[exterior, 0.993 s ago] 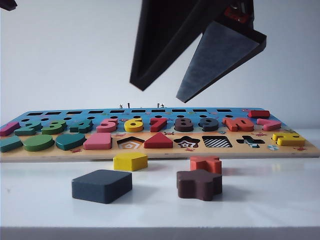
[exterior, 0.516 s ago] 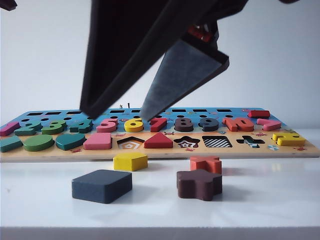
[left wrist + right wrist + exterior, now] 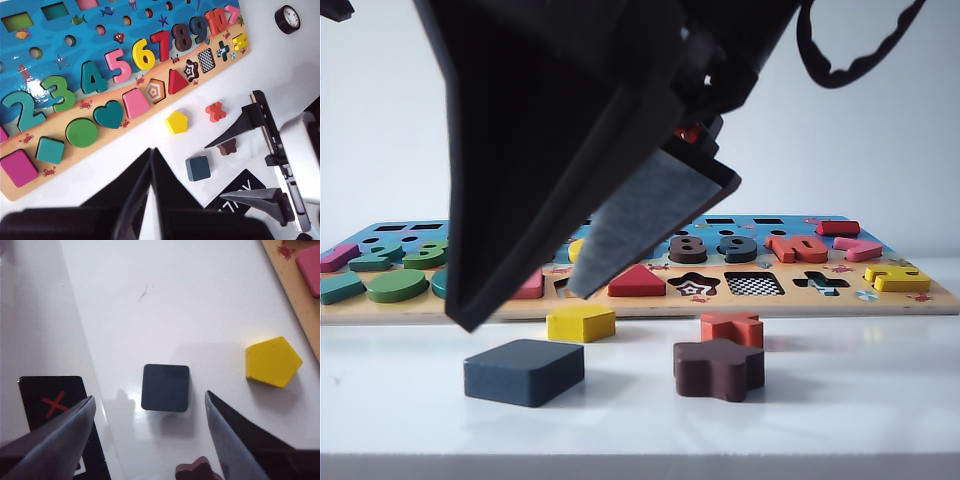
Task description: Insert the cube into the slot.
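The left end effector [image 3: 148, 200] hangs above the white worktop [image 3: 840, 420], fingers nearly together. The cube [image 3: 524, 371] lies flat before the puzzle board [image 3: 930, 296]. The right end effector [image 3: 150, 440] hovers over the cube, jaws wide. The slot [image 3: 754, 284] is uncovered, further right.

Navy cube [image 3: 165, 387] — checkerboard slot [image 3: 754, 284]

Bare tabletop [image 3: 200, 300] rings the cube [image 3: 165, 387]; the right pincer [image 3: 150, 440] spreads wider than it. Yellow pentagon [image 3: 272, 361] and brown star [image 3: 197, 470] lie near, apart. Left pincer [image 3: 150, 200] hangs clear.
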{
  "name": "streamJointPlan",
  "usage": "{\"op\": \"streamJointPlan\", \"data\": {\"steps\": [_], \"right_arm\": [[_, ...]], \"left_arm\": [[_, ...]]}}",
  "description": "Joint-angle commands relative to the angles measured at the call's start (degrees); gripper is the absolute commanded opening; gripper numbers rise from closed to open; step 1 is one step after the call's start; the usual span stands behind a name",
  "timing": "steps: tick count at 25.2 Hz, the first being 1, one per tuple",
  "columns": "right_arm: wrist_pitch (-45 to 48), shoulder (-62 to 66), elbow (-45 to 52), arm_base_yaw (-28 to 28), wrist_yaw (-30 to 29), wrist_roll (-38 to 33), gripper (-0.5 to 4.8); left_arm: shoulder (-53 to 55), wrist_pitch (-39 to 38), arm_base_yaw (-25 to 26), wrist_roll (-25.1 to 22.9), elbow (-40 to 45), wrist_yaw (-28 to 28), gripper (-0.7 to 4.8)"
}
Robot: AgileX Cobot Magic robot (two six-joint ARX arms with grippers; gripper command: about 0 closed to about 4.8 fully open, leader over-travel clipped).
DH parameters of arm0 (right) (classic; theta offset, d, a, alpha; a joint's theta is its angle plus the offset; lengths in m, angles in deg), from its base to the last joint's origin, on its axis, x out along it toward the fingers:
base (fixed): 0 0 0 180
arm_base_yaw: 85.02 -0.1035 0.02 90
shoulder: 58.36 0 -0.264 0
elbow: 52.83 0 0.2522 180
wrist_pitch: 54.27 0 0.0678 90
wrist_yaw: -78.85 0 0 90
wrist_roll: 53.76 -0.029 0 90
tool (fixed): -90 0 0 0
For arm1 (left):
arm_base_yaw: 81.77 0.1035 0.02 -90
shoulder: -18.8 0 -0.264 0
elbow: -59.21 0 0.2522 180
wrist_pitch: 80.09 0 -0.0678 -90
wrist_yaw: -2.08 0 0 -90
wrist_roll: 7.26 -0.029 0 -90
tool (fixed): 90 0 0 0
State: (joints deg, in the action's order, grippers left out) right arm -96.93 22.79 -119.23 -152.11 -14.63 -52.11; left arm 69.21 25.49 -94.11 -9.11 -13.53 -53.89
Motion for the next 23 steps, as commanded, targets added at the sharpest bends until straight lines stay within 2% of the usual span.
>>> {"op": "streamJointPlan", "data": {"steps": [1, 15, 18, 23], "right_arm": [[1.6, 0.4, -0.2, -0.3, 1.4, -2.4, 3.94], [3.6, 3.0, -0.2, -0.8, 2.3, -3.7, 3.8], [3.6, 3.6, -0.2, -0.8, 2.2, -3.6, 3.57], [3.6, 4.3, -0.2, -0.8, 2.3, -3.3, 2.9]], "left_arm": [[0.0, 0.8, 0.0, -0.3, -0.4, 0.2, 0.17], [0.0, 0.8, 0.0, -0.2, -0.4, 0.3, 0.17], [0.0, 0.8, 0.0, -0.2, -0.4, 0.3, 0.17], [0.0, 0.8, 0.0, -0.3, -0.4, 0.3, 0.17]]}}
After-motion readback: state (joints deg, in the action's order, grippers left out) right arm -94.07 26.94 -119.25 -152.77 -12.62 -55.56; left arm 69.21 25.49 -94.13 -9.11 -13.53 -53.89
